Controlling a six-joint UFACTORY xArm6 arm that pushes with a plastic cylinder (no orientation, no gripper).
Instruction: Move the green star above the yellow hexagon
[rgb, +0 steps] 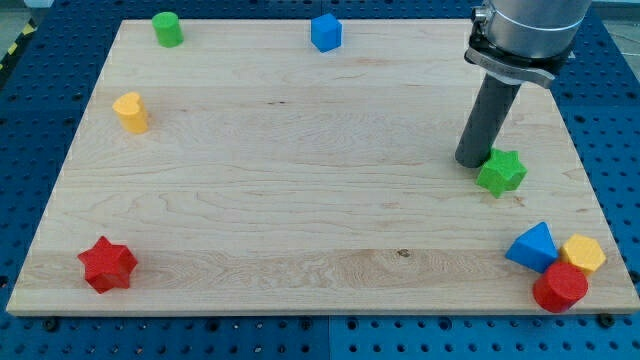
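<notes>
The green star (501, 172) lies on the wooden board (300, 180) at the view's right, about mid-height. The yellow hexagon (583, 253) lies near the board's bottom right corner, below and to the right of the star. My tip (471, 161) stands on the board just to the left of the green star, touching or nearly touching its upper left side. The dark rod rises from it toward the view's top right.
A blue triangular block (532, 247) and a red cylinder (560, 288) sit against the yellow hexagon. A red star (107, 265) is at the bottom left, a yellow heart-like block (131, 112) at the left, a green cylinder (167, 29) and a blue cube (326, 32) along the top.
</notes>
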